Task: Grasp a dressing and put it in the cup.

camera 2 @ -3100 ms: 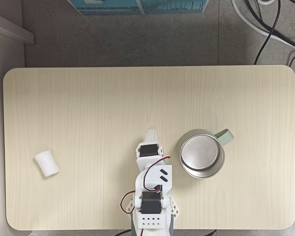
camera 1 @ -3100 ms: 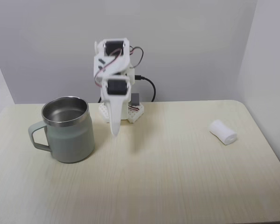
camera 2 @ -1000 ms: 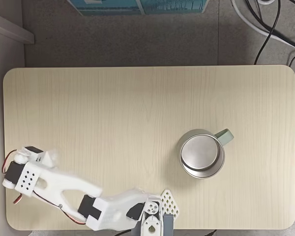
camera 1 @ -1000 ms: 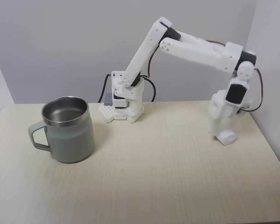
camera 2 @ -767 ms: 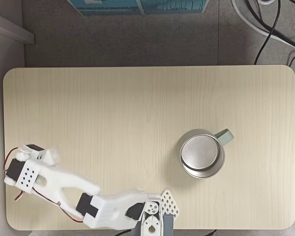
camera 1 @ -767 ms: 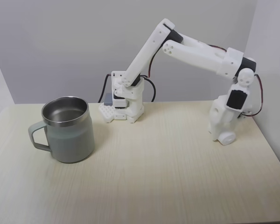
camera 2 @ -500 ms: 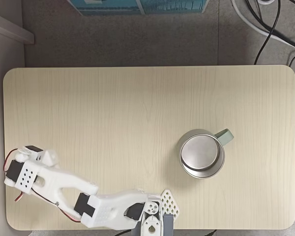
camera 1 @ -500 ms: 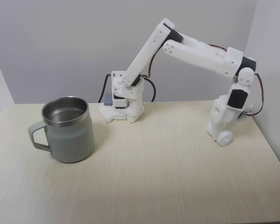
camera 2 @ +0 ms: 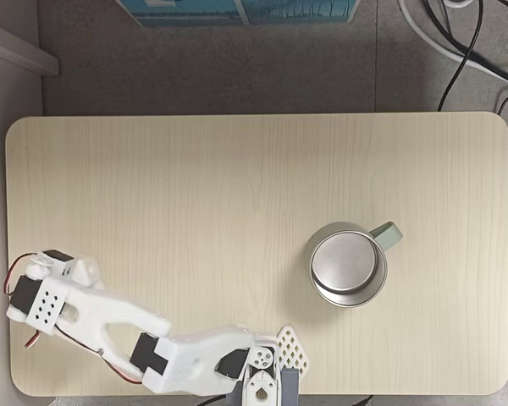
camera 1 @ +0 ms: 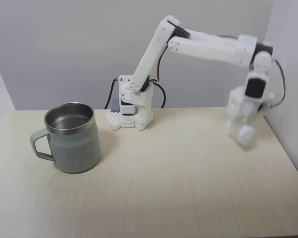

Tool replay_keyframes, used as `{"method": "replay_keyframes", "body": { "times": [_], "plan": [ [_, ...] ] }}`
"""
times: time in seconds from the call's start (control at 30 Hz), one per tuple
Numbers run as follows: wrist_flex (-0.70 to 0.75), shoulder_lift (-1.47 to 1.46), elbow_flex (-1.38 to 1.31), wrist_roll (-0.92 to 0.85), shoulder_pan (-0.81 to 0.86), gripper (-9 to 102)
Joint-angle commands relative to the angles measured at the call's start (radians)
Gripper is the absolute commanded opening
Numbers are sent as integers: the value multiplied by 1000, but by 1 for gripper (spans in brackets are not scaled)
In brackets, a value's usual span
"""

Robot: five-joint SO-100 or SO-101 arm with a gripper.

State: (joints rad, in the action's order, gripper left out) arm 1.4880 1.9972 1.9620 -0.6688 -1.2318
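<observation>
Pale wood-grain table (camera 1: 154, 188) under a plain grey wall, and the action is sitting over at the edge. In a fixed view from the front, the dressing (camera 1: 245, 137) is showing as a small white roll at about three o'clock on the tabletop, pinched at the tip of the gripper (camera 1: 242, 134) and looking raised just off the surface, though how far the fingers are closing around it is hard to judge. White arm (camera 1: 208, 47) is arching from its base (camera 1: 131, 111) at twelve o'clock out to that side. In a fixed view from above, the gripper (camera 2: 83, 271) is hanging over the table's eight o'clock corner, and the roll itself is hidden beneath it. The cup (camera 1: 72, 139) is standing upright well apart at nine o'clock from the front, handle pointing outward; from above the cup (camera 2: 348, 269) is sitting at four o'clock, steel inside gleaming.
</observation>
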Motion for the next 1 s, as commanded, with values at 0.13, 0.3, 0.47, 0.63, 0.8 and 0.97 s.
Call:
{"method": "replay_keyframes", "body": {
  "times": [0.13,0.3,0.47,0.63,0.8,0.97],
  "plan": [
    [156,-189,176,26,8,0],
    [236,-307,232,31,63,0],
    [256,-407,239,57,212,0],
    [259,-472,238,100,453,0],
    [261,-589,229,110,695,0],
    [259,-718,229,147,948,0]
  ]
}}
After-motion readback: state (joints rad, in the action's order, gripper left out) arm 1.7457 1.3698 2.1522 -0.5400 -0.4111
